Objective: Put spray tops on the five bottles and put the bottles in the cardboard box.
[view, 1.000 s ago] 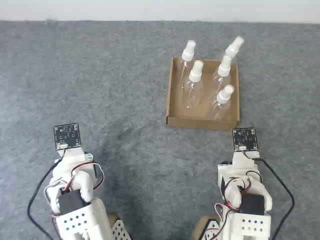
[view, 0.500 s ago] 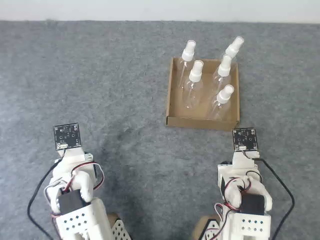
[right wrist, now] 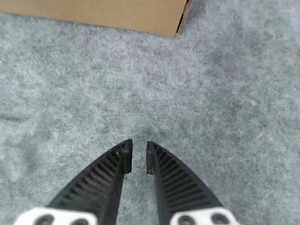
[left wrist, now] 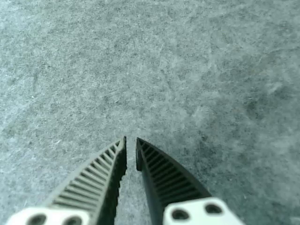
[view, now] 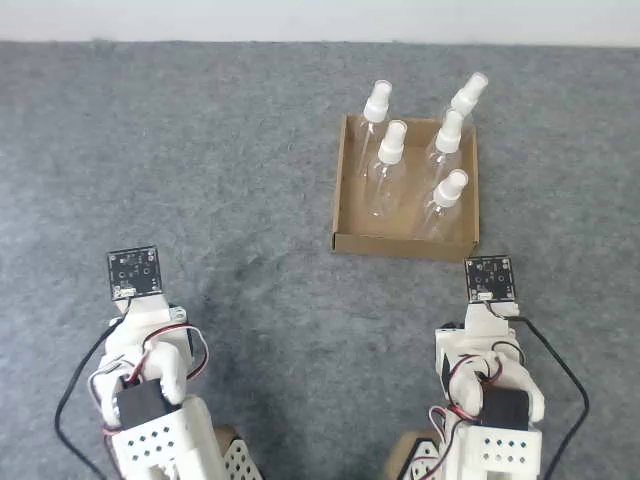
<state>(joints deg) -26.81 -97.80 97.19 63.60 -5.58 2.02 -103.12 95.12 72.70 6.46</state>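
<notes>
Left gripper (left wrist: 130, 146): clenched, nothing held, tips hanging over bare worktop (left wrist: 197, 70). Left arm (view: 140, 340) is folded back at its base, well apart from the box.

Right gripper (right wrist: 138, 150): likewise clenched and not grasping anything. Right arm (view: 490, 340) is also folded back.

The box (view: 405, 243) lies straight ahead of the right gripper. Its near wall and one near corner (right wrist: 93, 11) show in the right wrist view, so the right arm is clearly the nearer one. The left arm would have to reach diagonally across.

The box's longer side runs away from the arms.

The bottles stand upright in the box: near right (view: 445, 195), middle (view: 388, 160), behind right (view: 445, 140), far left (view: 377, 108), far right (view: 467, 95). Each wears a white spray top. The far-right bottle's base is hidden behind the one in front, so I can't confirm it's inside the wall.

My read is that the task looks complete. If anything is left, it's nudging that far-right bottle, and that's a job for the right arm.

Room: open worktop left of the box and between the box and the arms. The worktop's far edge is near behind the box.
</notes>
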